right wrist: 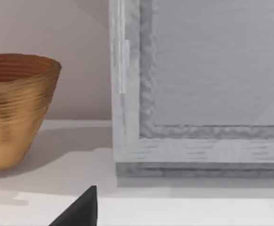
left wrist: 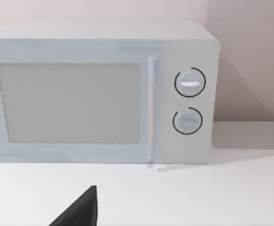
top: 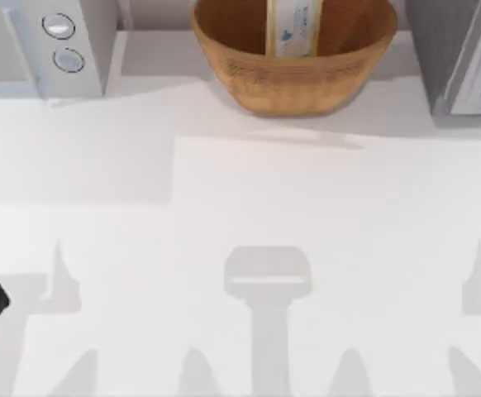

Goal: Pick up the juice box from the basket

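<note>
The juice box (top: 292, 27) stands upright inside the basket (top: 294, 83) at the tabletop's (top: 240, 207) far edge, leaning on the rim between a microwave (top: 42, 45) and a cabinet (top: 464, 58). Both arms sit back, nothing held; whether either end effector is open cannot be told.

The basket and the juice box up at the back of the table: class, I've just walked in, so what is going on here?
Nothing is being handled yet. The juice box stands upright inside the basket, at the far middle of the table. A microwave sits to the top view's left of the basket, and a grey framed unit to its right. The left arm sits low at the table's left edge and neither arm is near the basket, so the pick-up has not begun.
</note>
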